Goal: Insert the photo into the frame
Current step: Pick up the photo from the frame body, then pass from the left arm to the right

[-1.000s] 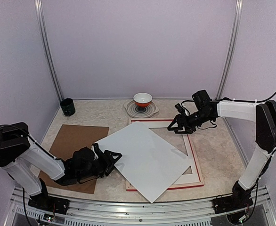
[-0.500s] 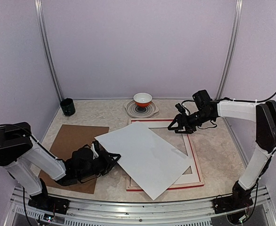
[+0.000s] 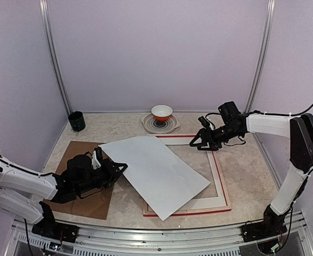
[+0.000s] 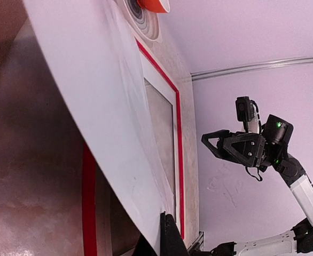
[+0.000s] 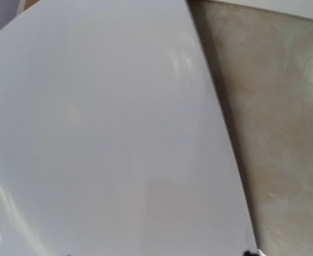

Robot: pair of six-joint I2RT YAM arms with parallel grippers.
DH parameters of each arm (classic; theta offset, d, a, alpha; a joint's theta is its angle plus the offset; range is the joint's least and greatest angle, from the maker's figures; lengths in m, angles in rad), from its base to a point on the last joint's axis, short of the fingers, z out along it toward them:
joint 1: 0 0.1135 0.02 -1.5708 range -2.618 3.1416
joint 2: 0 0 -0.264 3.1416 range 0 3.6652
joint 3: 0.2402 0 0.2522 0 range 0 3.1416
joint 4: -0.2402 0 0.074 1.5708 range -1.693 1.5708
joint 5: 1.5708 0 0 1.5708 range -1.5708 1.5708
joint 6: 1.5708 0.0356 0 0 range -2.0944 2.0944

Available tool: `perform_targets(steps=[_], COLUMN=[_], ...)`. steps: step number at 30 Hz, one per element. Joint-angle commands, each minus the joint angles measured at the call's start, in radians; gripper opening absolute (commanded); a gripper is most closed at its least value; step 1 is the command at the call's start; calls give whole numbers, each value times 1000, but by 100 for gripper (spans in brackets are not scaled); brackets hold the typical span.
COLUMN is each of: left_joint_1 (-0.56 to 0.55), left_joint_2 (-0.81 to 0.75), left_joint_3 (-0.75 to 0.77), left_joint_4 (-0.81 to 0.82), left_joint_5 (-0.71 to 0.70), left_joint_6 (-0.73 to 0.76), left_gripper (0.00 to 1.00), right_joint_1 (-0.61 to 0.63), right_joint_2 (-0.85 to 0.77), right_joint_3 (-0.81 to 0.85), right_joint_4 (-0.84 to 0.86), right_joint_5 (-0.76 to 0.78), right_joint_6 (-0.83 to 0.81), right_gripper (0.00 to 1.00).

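Left pincer (image 3: 119, 168): closed on the left edge of the photo (image 3: 156, 168), the thin sheet pinched between its fingers.
The photo: white side up. It stretches away to the right of the left pincer, with the held edge raised off the table (image 3: 247, 170) and the opposite end resting low on the frame (image 3: 223, 189).
The frame: flat on the table to the right of the left pincer, with a red rim and a pale wood edge. Its left part is covered by the photo.
Right pincer (image 3: 198, 144): jaws apart and holding nothing, poised above the frame's far rail, with the photo just to its left and lower.
White mat (image 3: 209, 201): inside the frame, partly under the photo.
Brown board (image 3: 81, 154): flat directly beneath the left pincer.
Bowl (image 3: 162, 112): orange, on a ringed plate, left of the right pincer.
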Motion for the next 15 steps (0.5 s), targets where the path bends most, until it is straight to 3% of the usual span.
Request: perform_targets(steps=[1,6,15], left_joint_1=[63,110,138], left_joint_2=[-97,-139,-60], left_joint_3=[21,35,13], left_joint_4=[-136,-210,-226], left_joint_5=[61,101,185], left_joint_6=[86,117,114], left_gripper=[0,0,2], right_joint_1=[-13,-4,39], right_joint_2=[40,106,204], right_joint_3=[-5,-5,12], right_joint_4=[44,64,95], right_joint_5=[-45,-87,-96], right_joint_6=[3,2,13], right_gripper=[68,68,68])
